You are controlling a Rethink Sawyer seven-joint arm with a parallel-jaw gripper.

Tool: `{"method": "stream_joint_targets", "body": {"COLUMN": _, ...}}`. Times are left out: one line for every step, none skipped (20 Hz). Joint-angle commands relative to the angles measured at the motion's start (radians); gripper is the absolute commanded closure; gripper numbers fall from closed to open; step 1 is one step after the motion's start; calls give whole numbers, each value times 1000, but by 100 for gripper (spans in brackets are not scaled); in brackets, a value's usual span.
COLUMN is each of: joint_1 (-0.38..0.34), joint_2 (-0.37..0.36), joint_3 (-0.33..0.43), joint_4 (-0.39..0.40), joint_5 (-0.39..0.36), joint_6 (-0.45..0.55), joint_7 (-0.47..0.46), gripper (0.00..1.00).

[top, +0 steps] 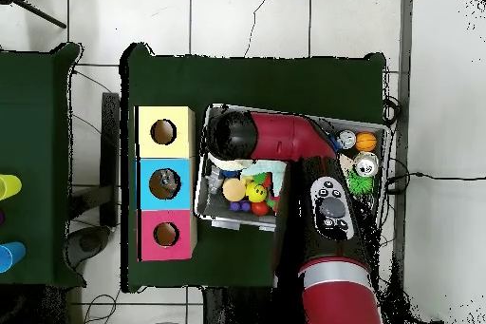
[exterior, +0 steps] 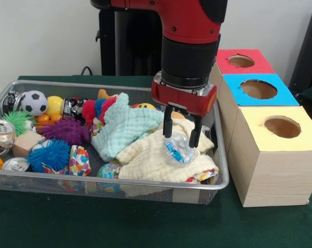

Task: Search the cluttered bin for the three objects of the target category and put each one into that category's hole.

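Note:
The silver wire-mesh bin (exterior: 145, 182) sits on the green table, full of toys and cloths. One crushed clear bottle with a blue label (exterior: 180, 151) lies on a pale yellow cloth (exterior: 145, 163) at the bin's right end. My gripper (exterior: 181, 140) hangs straight down over it, open, with a black fingertip (exterior: 168, 132) on each side of the bottle's top. Another clear bottle shows inside the blue box's hole. In the overhead view the arm covers the gripper and the bottle, and only the bin's rim (top: 201, 208) and some of the toys show.
Three boxes with round holes stand right of the bin: red (exterior: 242, 61), blue (exterior: 258, 89), yellow (exterior: 282, 126). A teal cloth (exterior: 124, 126), spiky balls (exterior: 67, 130), silver cans (exterior: 1, 134), a soccer ball (exterior: 34, 102) and other toys fill the bin's left part.

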Motion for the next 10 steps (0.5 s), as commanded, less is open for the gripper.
{"method": "stream_joint_targets", "body": {"joint_1": -19, "joint_2": -4, "joint_3": 29, "joint_4": -60, "joint_5": 17, "joint_6": 166, "joint_7": -2, "gripper": 0}}
{"method": "stream_joint_targets", "body": {"joint_1": -22, "joint_2": -5, "joint_3": 36, "joint_4": -55, "joint_5": 21, "joint_6": 164, "joint_7": -2, "gripper": 0}}
{"method": "stream_joint_targets", "body": {"joint_1": -24, "joint_2": -5, "joint_3": 42, "joint_4": -53, "joint_5": 23, "joint_6": 163, "joint_7": -3, "gripper": 0}}
{"method": "stream_joint_targets", "body": {"joint_1": -30, "joint_2": 1, "joint_3": 53, "joint_4": -47, "joint_5": 26, "joint_6": 148, "joint_7": -8, "gripper": 0}}
{"method": "stream_joint_targets", "body": {"joint_1": -33, "joint_2": 4, "joint_3": 61, "joint_4": -42, "joint_5": 29, "joint_6": 142, "joint_7": -11, "gripper": 0}}
{"method": "stream_joint_targets", "body": {"joint_1": -37, "joint_2": 9, "joint_3": 68, "joint_4": -30, "joint_5": 27, "joint_6": 126, "joint_7": -15, "gripper": 0}}
{"method": "stream_joint_targets", "body": {"joint_1": -35, "joint_2": 11, "joint_3": 68, "joint_4": -23, "joint_5": 28, "joint_6": 116, "joint_7": -11, "gripper": 0}}
{"method": "stream_joint_targets", "body": {"joint_1": -32, "joint_2": 12, "joint_3": 61, "joint_4": -14, "joint_5": 20, "joint_6": 104, "joint_7": -9, "gripper": 0}}
{"method": "stream_joint_targets", "body": {"joint_1": -32, "joint_2": 14, "joint_3": 58, "joint_4": -11, "joint_5": 16, "joint_6": 98, "joint_7": -10, "gripper": 0}}
{"method": "stream_joint_targets", "body": {"joint_1": -33, "joint_2": 17, "joint_3": 53, "joint_4": -6, "joint_5": 5, "joint_6": 94, "joint_7": -18, "gripper": 0}}
